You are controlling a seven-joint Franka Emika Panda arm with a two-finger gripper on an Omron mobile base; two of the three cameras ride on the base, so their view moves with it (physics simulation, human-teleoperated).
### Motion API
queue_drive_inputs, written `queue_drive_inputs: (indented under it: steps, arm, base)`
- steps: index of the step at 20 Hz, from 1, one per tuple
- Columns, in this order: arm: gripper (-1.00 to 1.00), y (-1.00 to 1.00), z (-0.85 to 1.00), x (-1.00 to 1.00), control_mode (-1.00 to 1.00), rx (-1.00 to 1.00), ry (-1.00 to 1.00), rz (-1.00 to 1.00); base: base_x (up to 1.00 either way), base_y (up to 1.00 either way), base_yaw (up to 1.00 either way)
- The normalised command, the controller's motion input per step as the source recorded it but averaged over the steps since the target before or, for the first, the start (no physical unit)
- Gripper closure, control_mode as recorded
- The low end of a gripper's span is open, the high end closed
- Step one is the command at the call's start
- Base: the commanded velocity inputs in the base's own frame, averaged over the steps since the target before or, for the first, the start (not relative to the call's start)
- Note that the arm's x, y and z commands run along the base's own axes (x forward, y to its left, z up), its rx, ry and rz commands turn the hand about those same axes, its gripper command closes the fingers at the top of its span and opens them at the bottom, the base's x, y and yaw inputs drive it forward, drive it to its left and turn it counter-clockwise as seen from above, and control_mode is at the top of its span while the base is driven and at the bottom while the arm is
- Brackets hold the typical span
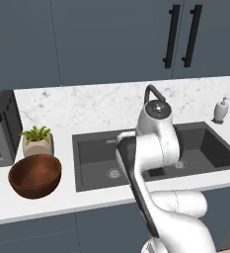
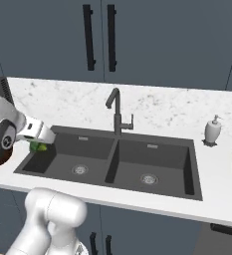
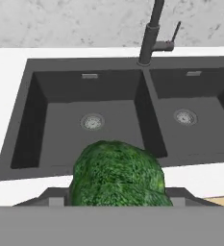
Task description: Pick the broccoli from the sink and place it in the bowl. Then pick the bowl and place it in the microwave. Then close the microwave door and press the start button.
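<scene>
My gripper (image 3: 117,201) is shut on the broccoli (image 3: 117,174), a bright green lumpy floret that fills the bottom middle of the hand view. It hangs above the front edge of the dark double sink (image 3: 60,120). In the right base view the broccoli (image 2: 38,146) peeks out under the hand at the gripper (image 2: 41,141), over the sink's (image 2: 152,154) left end. The reddish-brown wooden bowl (image 1: 35,175) stands on the counter left of the sink (image 1: 94,150). The black microwave (image 1: 0,128) sits at the far left.
A small potted plant (image 1: 37,140) stands right behind the bowl. The dark faucet (image 2: 116,113) rises behind the sink's divider. A soap dispenser (image 2: 212,131) is on the counter to the sink's right. Dark cabinets hang above.
</scene>
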Motion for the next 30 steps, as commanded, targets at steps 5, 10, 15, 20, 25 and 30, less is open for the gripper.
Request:
queue_drive_inputs:
  steps: [5,10,15,20,25,30]
  arm:
    - [1.00,1.00,0.44,0.20,-1.00,-0.19,0.38,0.00]
    - [1.00,1.00,0.13,0.07,-1.00,-0.02,0.47,0.15]
    - [1.00,1.00,-0.31,0.06,-1.00,-0.01,0.33,0.29]
    - [1.00,1.00,-0.46,0.33,-1.00,0.00,0.19,0.23]
    - [1.00,0.97,-0.54,0.80,-1.00,-0.01,0.20,0.09]
    - [1.00,0.92,-0.66,0.49,-1.00,-0.01,0.07,0.05]
  base:
    - [0.00,0.00,0.00]
    - [0.00,0.00,0.00]
    - [0.00,0.00,0.00]
    - [0.00,0.00,0.00]
    - [0.00,0.00,0.00]
    - [0.00,0.00,0.00]
